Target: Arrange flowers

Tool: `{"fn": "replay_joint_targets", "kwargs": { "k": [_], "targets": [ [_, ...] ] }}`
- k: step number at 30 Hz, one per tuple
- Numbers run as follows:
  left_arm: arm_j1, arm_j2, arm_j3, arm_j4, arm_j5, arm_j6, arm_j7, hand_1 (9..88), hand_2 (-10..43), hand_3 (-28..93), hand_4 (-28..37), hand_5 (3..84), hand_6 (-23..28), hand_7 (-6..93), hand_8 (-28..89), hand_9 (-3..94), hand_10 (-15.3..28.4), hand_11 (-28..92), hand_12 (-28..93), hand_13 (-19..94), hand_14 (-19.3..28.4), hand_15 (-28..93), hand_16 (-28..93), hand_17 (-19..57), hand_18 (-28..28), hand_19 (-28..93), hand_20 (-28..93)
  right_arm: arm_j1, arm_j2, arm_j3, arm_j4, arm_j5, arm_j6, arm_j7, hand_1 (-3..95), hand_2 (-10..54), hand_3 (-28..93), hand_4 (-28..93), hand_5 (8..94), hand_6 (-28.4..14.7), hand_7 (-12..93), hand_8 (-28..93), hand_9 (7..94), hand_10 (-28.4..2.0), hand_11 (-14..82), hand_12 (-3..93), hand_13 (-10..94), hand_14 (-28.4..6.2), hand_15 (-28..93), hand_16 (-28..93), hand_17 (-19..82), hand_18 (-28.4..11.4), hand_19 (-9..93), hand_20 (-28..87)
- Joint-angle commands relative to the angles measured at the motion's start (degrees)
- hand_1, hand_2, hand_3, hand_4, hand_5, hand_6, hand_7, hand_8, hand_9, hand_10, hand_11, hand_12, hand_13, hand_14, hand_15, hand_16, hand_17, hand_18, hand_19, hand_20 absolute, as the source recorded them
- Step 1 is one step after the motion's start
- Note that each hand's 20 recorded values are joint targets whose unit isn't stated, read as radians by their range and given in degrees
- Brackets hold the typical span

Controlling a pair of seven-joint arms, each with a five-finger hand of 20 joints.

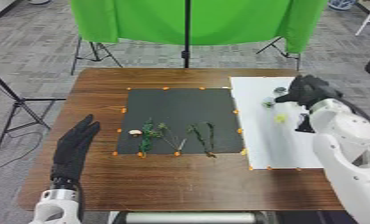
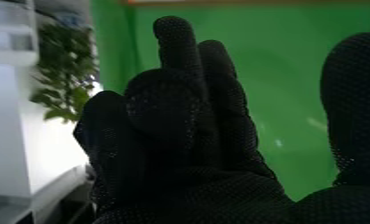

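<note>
In the head view my right hand (image 1: 315, 90) is over the upper right part of the white sheet (image 1: 261, 140), beside small green sprigs (image 1: 268, 103). Its glove (image 2: 204, 145) in the right wrist view has relaxed fingers and the thumb held apart, with nothing between them. A yellow flower (image 1: 280, 118) and a black object (image 1: 304, 123) are lower on the sheet. On the dark mat (image 1: 177, 105) lie a white flower (image 1: 135, 132), a leafy green stem (image 1: 147, 137), thin-stemmed sprigs (image 1: 168, 136) and dark green stems (image 1: 202, 137). My left hand (image 1: 72, 150), straight-fingered, is at the table's left side.
Orange markers (image 1: 124, 110) edge the mat and the sheet on the brown wooden table (image 1: 199, 185). Behind the table, a green cloth (image 1: 137, 22) hangs on a stand. Another stand (image 1: 19, 102) is on the floor to the left.
</note>
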Motion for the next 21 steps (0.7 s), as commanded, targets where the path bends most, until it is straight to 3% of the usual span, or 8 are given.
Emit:
{"fn": "replay_joint_targets", "kwargs": {
  "k": [1, 9, 13, 17, 21],
  "targets": [
    [0.4, -0.46, 0.78, 0.08, 0.49, -0.95, -1.27, 20.7, -7.9, 69, -24.6, 43.2, 4.6, 4.2, -6, 44.4, 11.4, 9, 13, 31, 12.7, 8, 0, 2.6, 9.3, 1, 15, -3.8, -2.4, -0.7, 4.3, -1.6, 2.4, 0.7, 30.6, -9.4, 60, -10, 59.9, -2.7, 10, -6, 72.8, -17.9, 14.6, 22.0, 82, -7.6, 67, 33, 61, -14.5, 93, 60],
    [0.5, -0.7, 1.06, 0.09, 0.59, -1.28, -1.46, 21.0, -7.6, 69, -24.3, 43.2, 4.5, 4.2, -6, 44.5, 11.3, 9, 13, 31, 12.7, 8, 0, 2.6, 9.2, 1, 15, -5.2, -3.7, -1.7, 7.9, -2.0, 9.8, -0.9, 37.1, -9.5, 61, -12, 61.1, -1.3, 12, -6, 76.4, -15.9, 17.3, 21.9, 85, -5.3, 67, 32, 63, -13.2, 93, 62],
    [0.7, -0.9, 1.05, 0.09, 0.63, -1.27, -1.55, 21.0, -7.6, 69, -24.1, 43.2, 4.5, 4.2, -6, 44.4, 11.4, 9, 13, 31, 12.7, 8, 0, 2.5, 9.2, 1, 15, -6.0, -3.7, -2.6, 9.5, -4.4, 13.9, -3.3, 42.0, -9.5, 62, -14, 65.9, 0.3, 15, -7, 80.6, -14.1, 19.6, 21.9, 87, -3.8, 66, 32, 65, -12.5, 93, 63],
    [0.9, -1.01, 0.97, 0.01, 0.47, -0.92, -1.43, 21.0, -7.6, 69, -24.0, 43.2, 4.5, 4.2, -6, 44.4, 11.3, 9, 13, 31, 12.7, 8, 0, 2.6, 9.2, 1, 15, -5.5, -3.5, -3.8, 11.3, -7.4, 16.0, -5.1, 52.6, -9.5, 54, -15, 73.9, 1.7, 16, 6, 86.4, -11.7, 22.0, 24.1, 90, -2.6, 65, 33, 66, -12.2, 93, 63],
    [0.9, -1.03, 0.99, 0.03, 0.52, -1.12, -1.42, 21.0, -7.5, 69, -24.1, 43.2, 4.5, 4.2, -6, 44.4, 11.3, 9, 13, 31, 12.7, 8, 0, 2.6, 9.2, 1, 15, -5.1, -3.0, -4.1, 11.6, -8.0, 16.2, -5.7, 58.0, -9.5, 54, -16, 80.0, 3.2, 19, 8, 90.5, -9.9, 20.1, 31.7, 91, -1.7, 65, 33, 67, -12.1, 93, 64]
  ]
}}
